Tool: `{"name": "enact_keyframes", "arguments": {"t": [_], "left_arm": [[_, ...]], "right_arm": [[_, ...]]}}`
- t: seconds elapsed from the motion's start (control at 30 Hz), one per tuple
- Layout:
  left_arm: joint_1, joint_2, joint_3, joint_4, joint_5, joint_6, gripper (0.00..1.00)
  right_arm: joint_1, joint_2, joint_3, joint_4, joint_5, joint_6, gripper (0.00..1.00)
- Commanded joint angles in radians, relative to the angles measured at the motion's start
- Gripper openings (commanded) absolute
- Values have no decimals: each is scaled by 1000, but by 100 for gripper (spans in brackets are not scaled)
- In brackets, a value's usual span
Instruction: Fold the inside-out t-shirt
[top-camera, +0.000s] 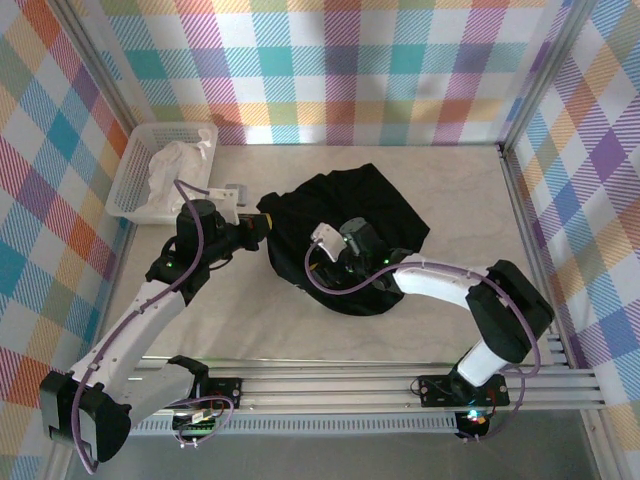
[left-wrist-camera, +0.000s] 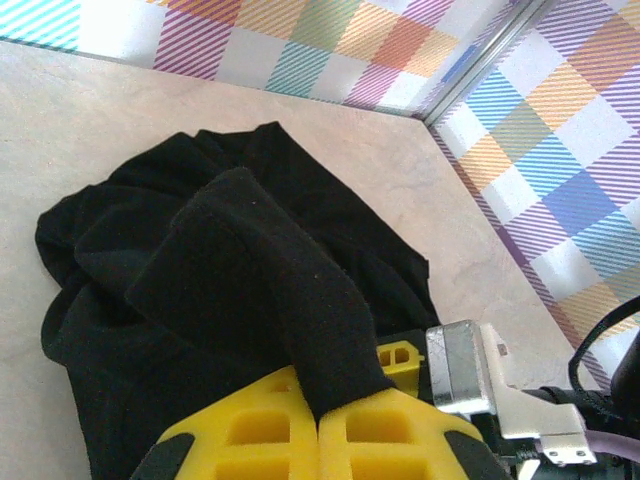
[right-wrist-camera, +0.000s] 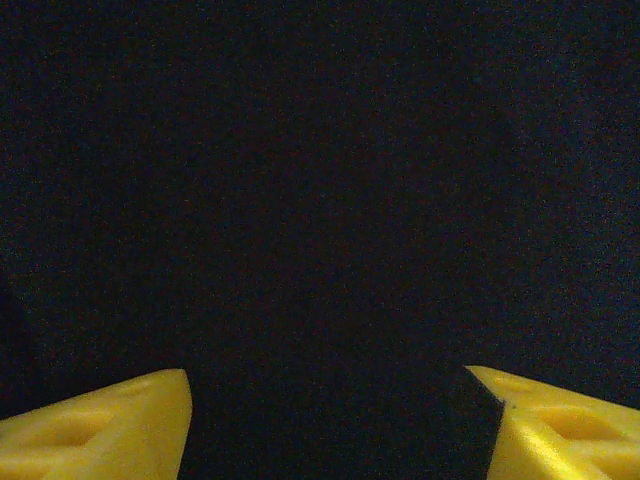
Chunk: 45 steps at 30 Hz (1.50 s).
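shirt: the inside-out t-shirt (top-camera: 365, 210) lies bunched in a black heap at mid-table, a little right of centre. No lettering can be read in the folds.
shirt, left edge: one ridge of fabric is drawn up out of the heap and runs toward the left arm, raised above the rest of the cloth.
left gripper (left-wrist-camera: 318, 405): yellow fingers pressed together on that ridge, pinching the shirt at its left edge.
right gripper (right-wrist-camera: 330, 420): fingers spread wide, one yellow tip in each lower corner of the right wrist view, with black fabric across the gap. It sits over the near-left part of the heap. Can't tell whether the tips touch the cloth, and nothing is pinched.
spacing: the two grippers are near each other. A metal bracket (left-wrist-camera: 462, 365) on the right wrist shows just beside the left fingers.
arms: the left arm reaches up from the near-left base, and the right arm curves in from the near-right base over the shirt's near edge.
table (top-camera: 470, 200): pale marbled top, bare around the shirt.
basket (top-camera: 128, 178): white lattice, far-left corner, well apart from the shirt.
white cloth (top-camera: 180, 165): crumpled inside the basket.
surround: plaid walls (top-camera: 400, 70) on three sides, aluminium rail (top-camera: 330, 385) along the near edge.
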Motion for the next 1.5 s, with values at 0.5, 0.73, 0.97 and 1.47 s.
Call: {"name": "enact_keyframes", "arguments": {"t": [0.5, 0.73, 0.97, 1.47], "left_arm": [[-7, -47, -22, 13, -27, -3, 0], [-9, -66, -45, 0, -106, -3, 0], [-10, 42, -33, -39, -475, -60, 0], [-295, -80, -134, -77, -525, -34, 61]], "right_arm": [[-7, 79, 7, 98, -23, 26, 71], [-100, 17, 9, 101, -117, 85, 23], [-223, -166, 37, 52, -565, 349, 0], [-249, -71, 177, 95, -729, 773, 0]]}}
